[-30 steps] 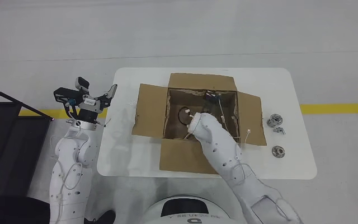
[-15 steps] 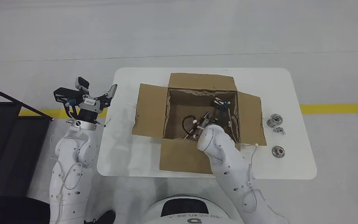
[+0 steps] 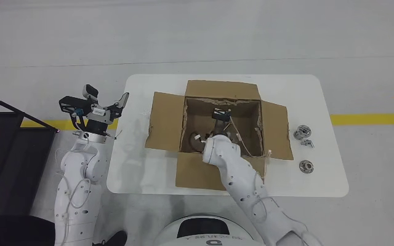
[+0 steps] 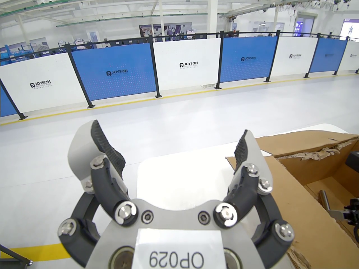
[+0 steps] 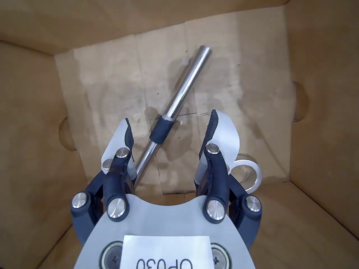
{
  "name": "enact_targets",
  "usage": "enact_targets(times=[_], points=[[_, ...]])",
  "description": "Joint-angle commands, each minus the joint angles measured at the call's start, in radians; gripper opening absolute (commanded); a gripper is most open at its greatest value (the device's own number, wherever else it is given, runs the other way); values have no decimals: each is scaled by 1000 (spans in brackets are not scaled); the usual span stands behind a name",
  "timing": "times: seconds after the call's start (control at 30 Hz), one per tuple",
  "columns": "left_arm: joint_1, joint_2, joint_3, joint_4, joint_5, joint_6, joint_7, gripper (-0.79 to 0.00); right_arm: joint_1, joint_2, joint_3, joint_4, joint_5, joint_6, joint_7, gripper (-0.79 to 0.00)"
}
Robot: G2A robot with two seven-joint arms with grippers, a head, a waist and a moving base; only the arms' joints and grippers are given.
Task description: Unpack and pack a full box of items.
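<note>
An open cardboard box [image 3: 221,89] stands in the middle of the white table [image 3: 141,172]. My right gripper [image 5: 171,117] is down inside the box [image 5: 179,1], open, its fingers either side of and above a metal rod [image 5: 185,79] with a black sleeve lying on the box floor. A metal ring [image 5: 251,174] lies beside the rod, close to one finger. From above, the right gripper [image 3: 220,117] sits near the box's centre. My left gripper [image 4: 170,128] is open with nothing in it, held in the air past the table's left edge [image 3: 108,95].
Three small metal parts lie on the table right of the box, two [image 3: 301,132] together and one [image 3: 306,166] nearer the front. The box flaps [image 3: 163,120] spread out on all sides. A black frame [image 3: 18,154] stands left of the table.
My right arm has swung to the left inside the box, carrying its gripper a short way. The left arm has kept still.
</note>
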Motion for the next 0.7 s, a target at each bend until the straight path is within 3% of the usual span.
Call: enact_targets(times=[0.0,0.07,0.33,0.67], points=[[0,0,0,0,0,0,0,0,12,-10,9,19,-15,-10,10,-342],[0,0,0,0,0,0,0,0,23,-22,17,44,-27,-12,13,-397],[0,0,0,0,0,0,0,0,84,-77,36,169,-71,-21,22,-465],[0,0,0,0,0,0,0,0,142,-142,87,331,-138,-30,31,-486]])
